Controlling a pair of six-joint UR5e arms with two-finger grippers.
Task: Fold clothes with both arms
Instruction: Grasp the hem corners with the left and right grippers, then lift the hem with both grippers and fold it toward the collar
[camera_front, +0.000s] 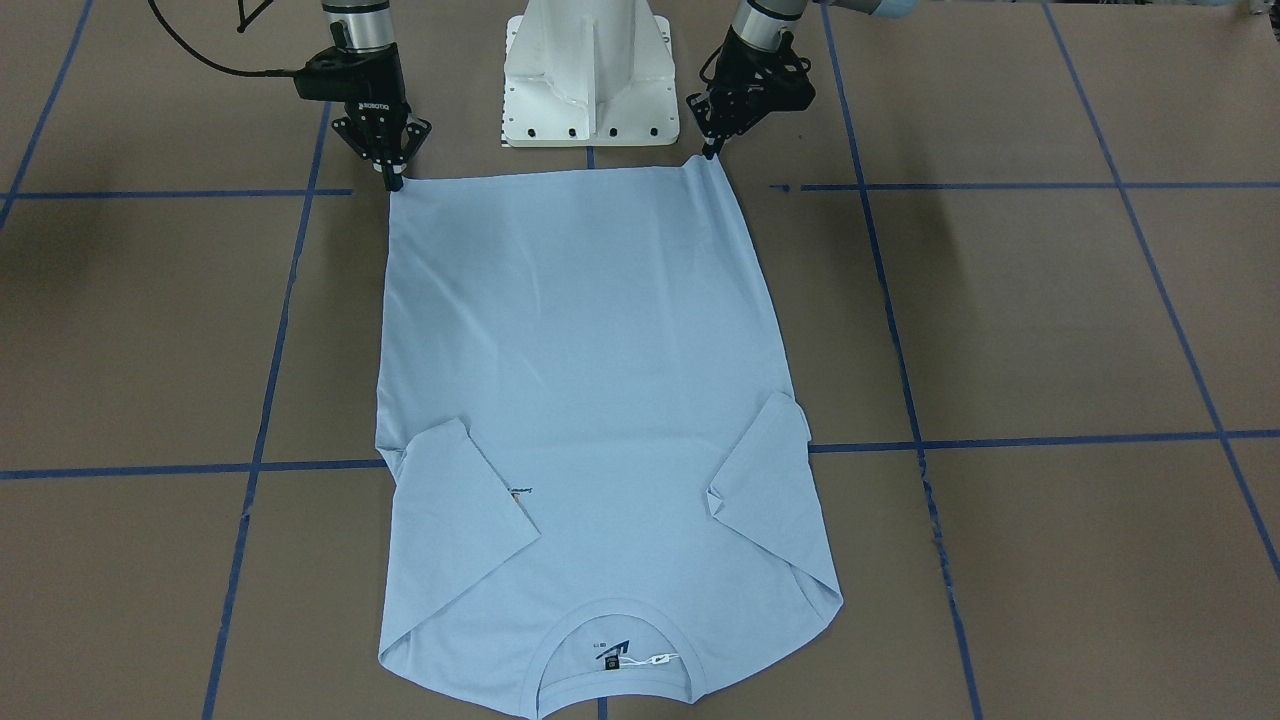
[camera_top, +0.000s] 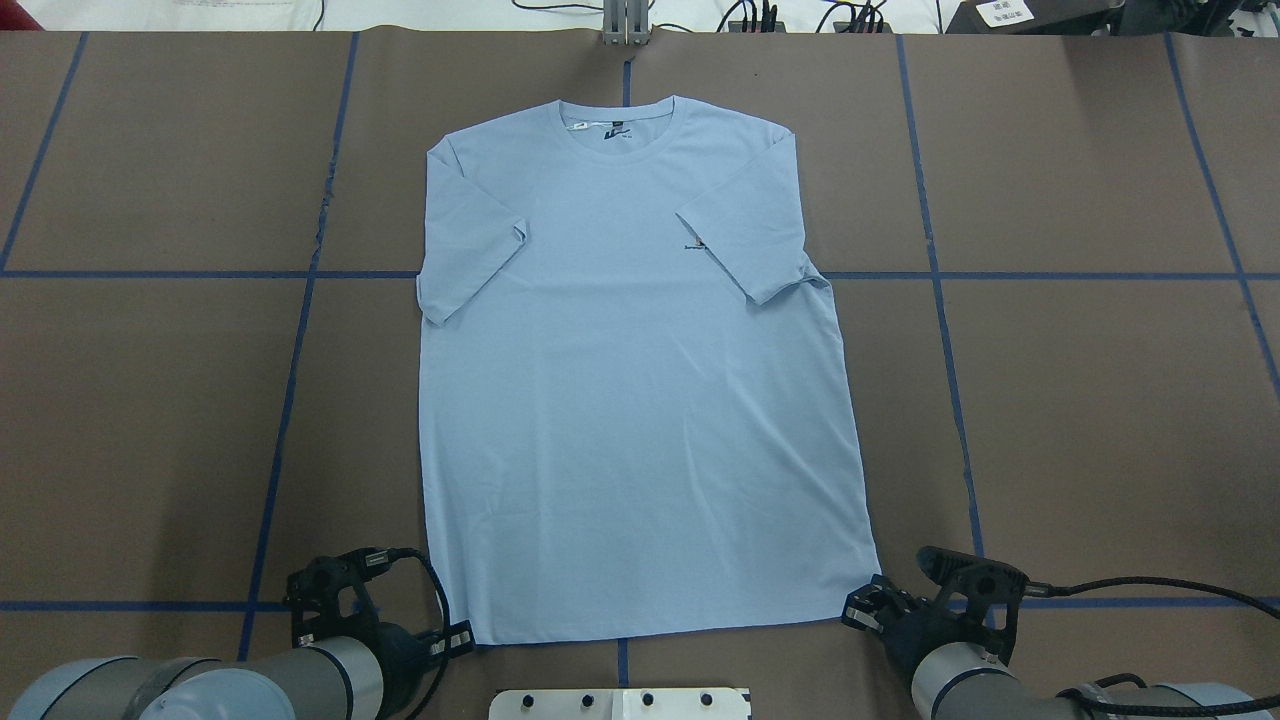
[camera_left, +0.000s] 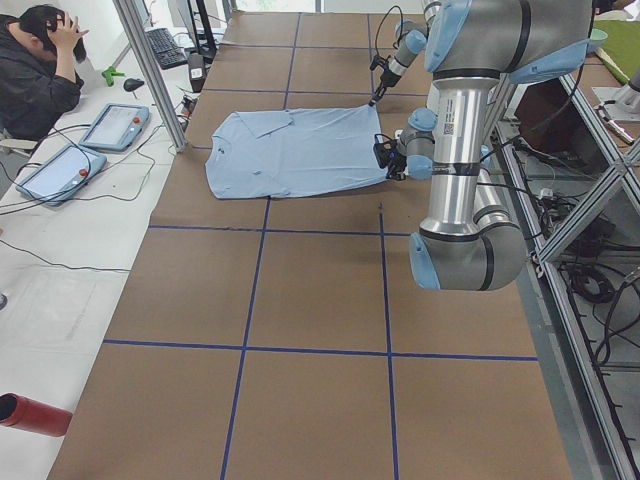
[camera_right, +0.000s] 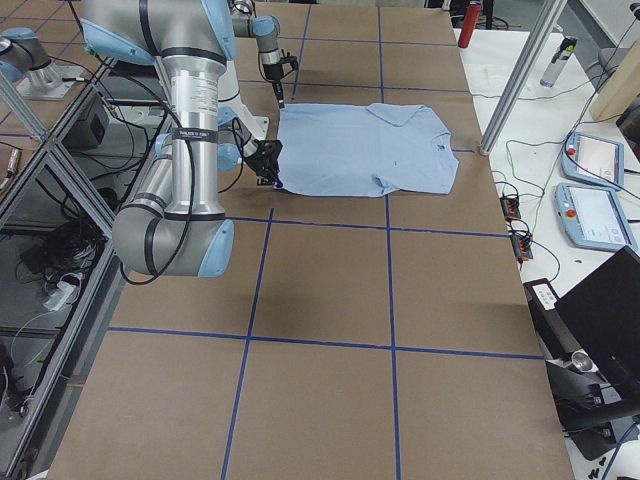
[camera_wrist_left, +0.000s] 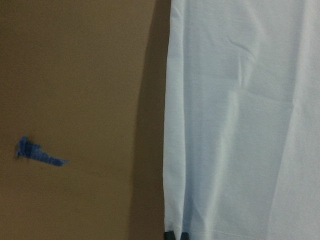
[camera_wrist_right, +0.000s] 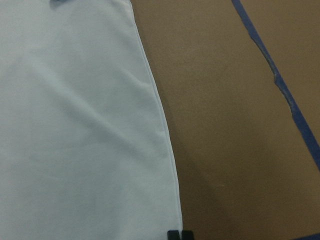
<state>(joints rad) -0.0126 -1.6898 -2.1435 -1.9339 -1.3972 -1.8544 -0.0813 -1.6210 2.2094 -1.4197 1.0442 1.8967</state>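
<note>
A light blue T-shirt (camera_top: 640, 400) lies flat and face up in the middle of a brown table (camera_top: 1080, 400) crossed by blue tape lines (camera_top: 1050, 274). Its collar is at the far end and its hem is near the robot's white pedestal (camera_front: 590, 80). Both short sleeves are turned in over the chest, the left sleeve (camera_top: 470, 235) and the right sleeve (camera_top: 748, 248). The right one partly covers a small dark print (camera_top: 694, 245). A dark neck label (camera_front: 609, 661) shows inside the collar.

The left gripper (camera_front: 711, 152) stands at the hem's left corner and the right gripper (camera_front: 394, 181) at its right corner, both tipped down to the table. On the left wrist camera the black fingertips (camera_wrist_left: 170, 235) are pressed close together with the cloth's corner edge between them. On the right wrist camera the fingertips (camera_wrist_right: 173, 235) are likewise drawn together on the corner of the hem. The cloth rises slightly to the left gripper's tip.

At the far side of the table a person (camera_left: 40, 75) sits with a hand on the head.
</note>
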